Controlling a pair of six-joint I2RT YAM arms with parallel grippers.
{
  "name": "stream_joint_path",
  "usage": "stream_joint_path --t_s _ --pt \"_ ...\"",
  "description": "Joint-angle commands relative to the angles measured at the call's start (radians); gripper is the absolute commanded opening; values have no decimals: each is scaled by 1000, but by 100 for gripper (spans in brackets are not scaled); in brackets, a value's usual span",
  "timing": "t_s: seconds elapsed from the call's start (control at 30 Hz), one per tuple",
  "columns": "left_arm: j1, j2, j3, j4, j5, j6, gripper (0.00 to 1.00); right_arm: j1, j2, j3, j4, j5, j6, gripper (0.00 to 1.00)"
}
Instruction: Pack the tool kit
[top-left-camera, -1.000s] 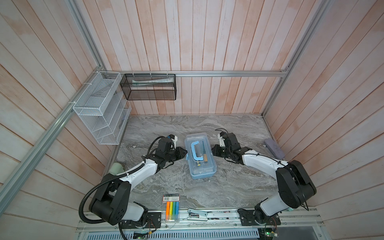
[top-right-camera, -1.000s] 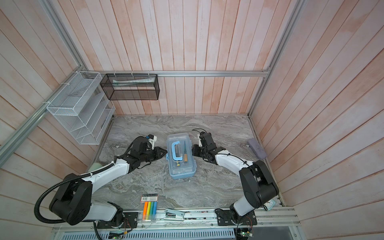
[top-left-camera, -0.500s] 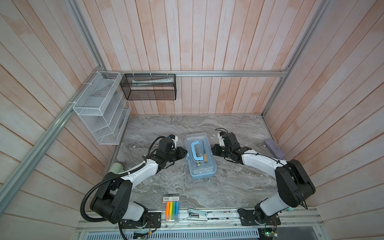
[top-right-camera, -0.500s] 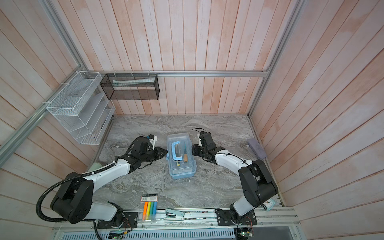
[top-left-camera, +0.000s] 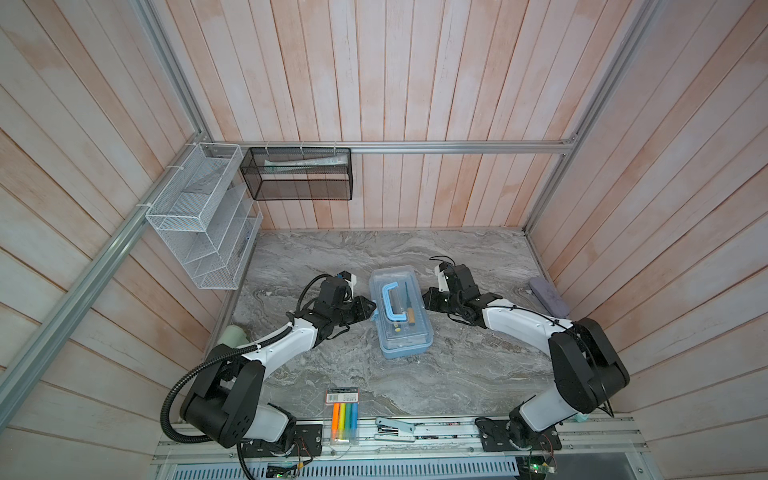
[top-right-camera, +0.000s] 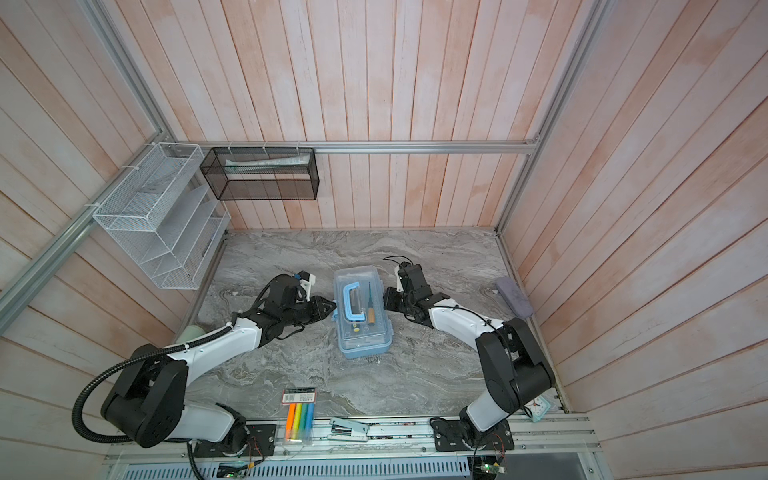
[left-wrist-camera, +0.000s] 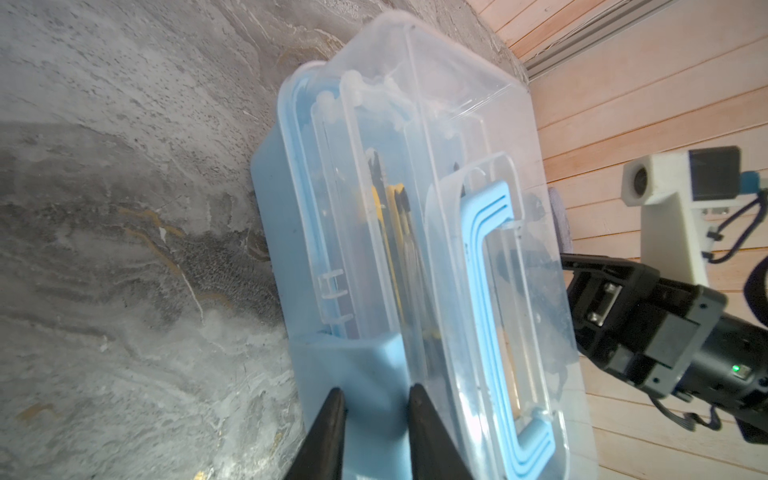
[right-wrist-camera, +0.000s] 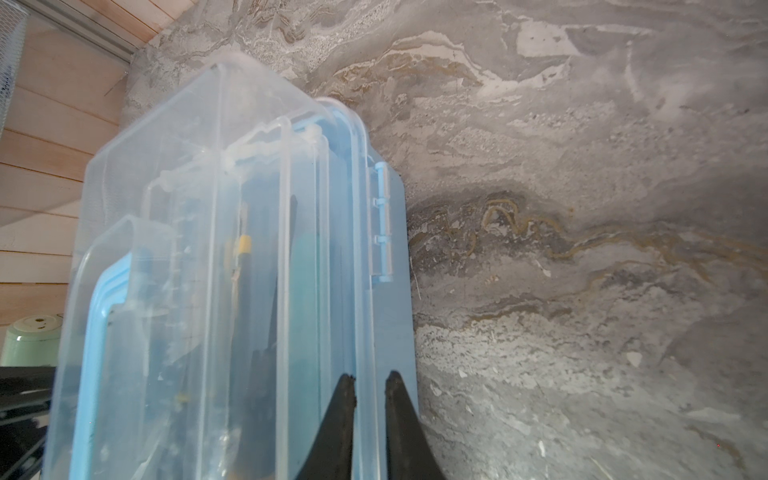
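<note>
You have the tool kit (top-left-camera: 401, 316) sitting flat on the grey marbled tabletop (top-left-camera: 457, 374), about midway across it and between the two arms, its long side running away from the arm bases. It is a light blue box with rounded corners, and its clear lid (top-right-camera: 361, 286) is down. A blue handle (top-left-camera: 390, 301) lies folded flat on the lid, shaped like a wide staple. Through the lid you can see a wooden-handled implement (top-left-camera: 410, 316) with a thin dark shaft lying lengthwise beside the handle (the other contents are only dark and yellow shapes behind the plastic).

Your left tool (top-left-camera: 372, 309) is at the kit's left long side. In the left wrist view, the left tool (left-wrist-camera: 376, 409) has its fingers apart, with the tips at a blue latch flap (left-wrist-camera: 365, 374) and blue plastic showing in the gap. You cannot tell from here whether they press on it.

Your right tool (top-left-camera: 424, 300) is at the opposite long side. In the right wrist view, the right tool (right-wrist-camera: 370, 380) has its fingers drawn together on the kit's rim, with only that thin edge between them. A pale blue hinge (right-wrist-camera: 382, 220) sits further along that side.

A flat pack of coloured markers (top-left-camera: 344, 419) lies at the near edge of the tabletop, well apart from the kit.
</note>
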Motion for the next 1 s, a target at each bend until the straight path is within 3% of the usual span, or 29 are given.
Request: stream_joint_path --t_s 0.0,0.97 --pt "-11 1 13 -29 -12 20 29 30 48 -13 -94 -45 2 15" --pt "-17 6 -12 20 1 -2 25 37 53 -13 -93 -42 3 15"
